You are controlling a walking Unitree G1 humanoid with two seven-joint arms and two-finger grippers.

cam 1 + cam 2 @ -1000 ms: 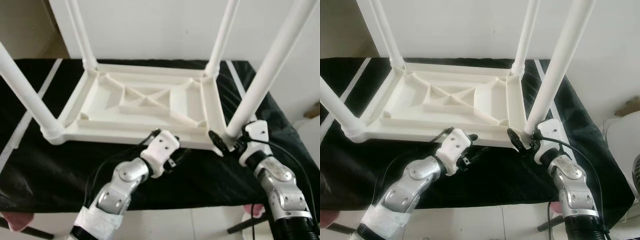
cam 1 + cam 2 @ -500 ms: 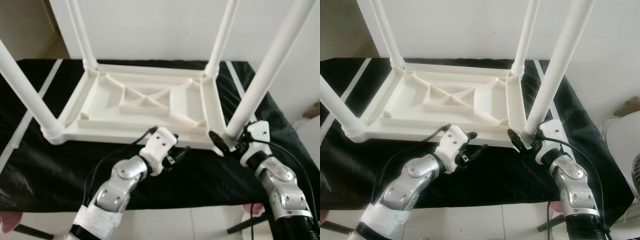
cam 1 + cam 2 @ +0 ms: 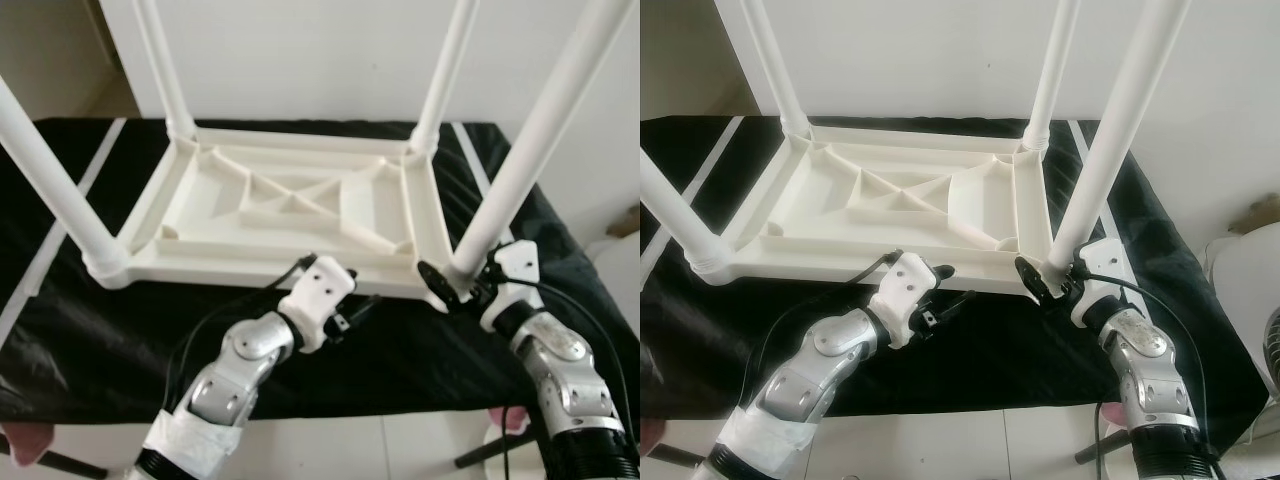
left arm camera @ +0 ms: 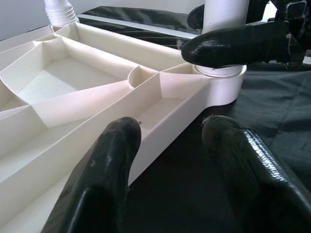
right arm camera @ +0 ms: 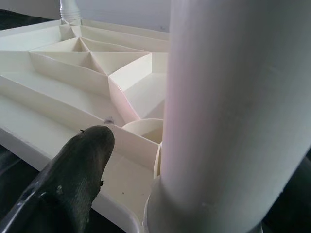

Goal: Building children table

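Observation:
A white plastic children's table [image 3: 250, 265] lies upside down on a black cloth, with its ribbed underside facing up. All of its legs stand upright: two far ones and two near ones. My left gripper [image 3: 355, 308] is open at the front rim, right of the middle. In the left wrist view one finger [image 4: 107, 165] is over the rim and the other over the cloth. My right gripper [image 3: 462, 282] is open around the base of the near right leg [image 3: 530, 140], just above its socket. One of its fingers [image 4: 233, 43] lies across the leg.
The black cloth [image 3: 100, 330] has pale stripes [image 3: 40, 265] at its left and ends near my arms above a light tiled floor. A white wall stands close behind. A pink object [image 3: 25, 445] is at the lower left and a white rounded object [image 3: 1250, 280] at the right.
My left gripper has turned a little, so one finger now sticks out to the right along the front rim. The right gripper and the table have stayed put.

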